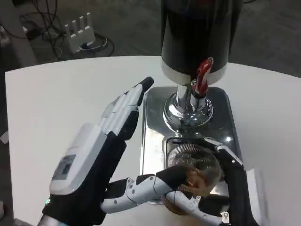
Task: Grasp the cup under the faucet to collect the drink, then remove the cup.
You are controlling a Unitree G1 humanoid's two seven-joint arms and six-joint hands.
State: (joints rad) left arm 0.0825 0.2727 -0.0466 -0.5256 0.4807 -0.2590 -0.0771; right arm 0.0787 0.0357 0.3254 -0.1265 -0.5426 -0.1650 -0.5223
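A clear cup (192, 162) with something brown in its bottom is held above the steel drip tray (153, 136), a little nearer to me than the faucet (201, 80) with its red handle. My right hand (225, 188) grips the cup from the right and from the near side, its fingers wrapped around the wall. My left hand (101, 150) is raised at the tray's left edge with its fingers straight and pointing at the dispenser (197, 33). Its thumb reaches right and meets the cup's near left side. The cup's lower part is hidden by both hands.
The black dispenser stands on a chrome foot (186, 110) at the far end of the tray. The white table (51, 103) spreads out to the left, and its far edge curves behind the dispenser. Cables and a white router lie on the floor beyond.
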